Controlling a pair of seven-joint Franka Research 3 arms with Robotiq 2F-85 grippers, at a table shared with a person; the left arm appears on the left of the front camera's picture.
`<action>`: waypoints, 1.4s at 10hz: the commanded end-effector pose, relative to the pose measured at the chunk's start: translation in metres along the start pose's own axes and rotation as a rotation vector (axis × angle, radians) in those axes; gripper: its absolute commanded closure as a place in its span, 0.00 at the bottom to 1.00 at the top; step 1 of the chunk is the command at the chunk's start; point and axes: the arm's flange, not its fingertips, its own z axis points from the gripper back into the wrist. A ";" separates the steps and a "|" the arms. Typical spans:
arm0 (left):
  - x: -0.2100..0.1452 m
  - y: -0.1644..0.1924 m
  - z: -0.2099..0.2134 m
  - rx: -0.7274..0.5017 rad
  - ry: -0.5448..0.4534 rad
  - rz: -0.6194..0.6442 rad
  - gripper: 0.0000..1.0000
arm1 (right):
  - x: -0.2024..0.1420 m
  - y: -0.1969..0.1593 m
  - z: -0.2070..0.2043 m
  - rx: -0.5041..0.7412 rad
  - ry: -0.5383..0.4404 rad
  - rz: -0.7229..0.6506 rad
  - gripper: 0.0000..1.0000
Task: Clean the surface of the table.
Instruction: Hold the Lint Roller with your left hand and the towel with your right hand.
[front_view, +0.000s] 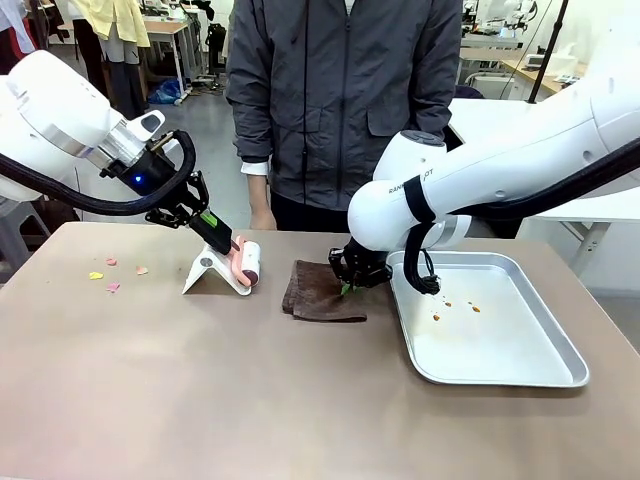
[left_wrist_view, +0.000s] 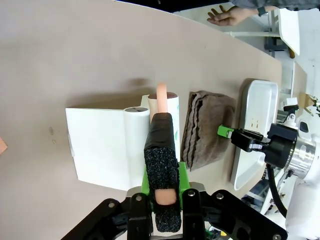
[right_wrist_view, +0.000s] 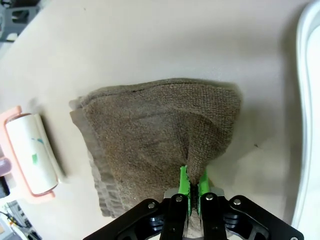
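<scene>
Several coloured scraps (front_view: 112, 272) are seen at the left of the matte brownish-taupe table (front_view: 200, 400), clustered toward the back | silver tray (front_view: 560, 372) at its right: few orange crumbs (front_view: 456, 308) held | left gripper (front_view: 222, 238) clamped on lint roller (front_view: 250, 263); right gripper (front_view: 347, 288) pinched on brown cloth (front_view: 315, 298)

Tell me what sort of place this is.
Likely a robotics lab: the left gripper holds a lint roller and the right gripper a brown cloth on a work table, with equipment-laden benches behind.
</scene>
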 end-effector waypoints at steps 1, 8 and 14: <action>-0.004 -0.002 0.004 -0.018 -0.015 0.008 1.00 | 0.003 -0.005 -0.007 0.003 0.016 -0.032 1.00; -0.039 -0.016 0.050 -0.235 -0.088 -0.102 1.00 | -0.023 -0.109 0.084 0.722 0.088 -0.077 1.00; -0.094 0.088 0.159 -0.628 0.108 -0.210 1.00 | -0.097 -0.201 0.140 1.163 0.224 0.254 1.00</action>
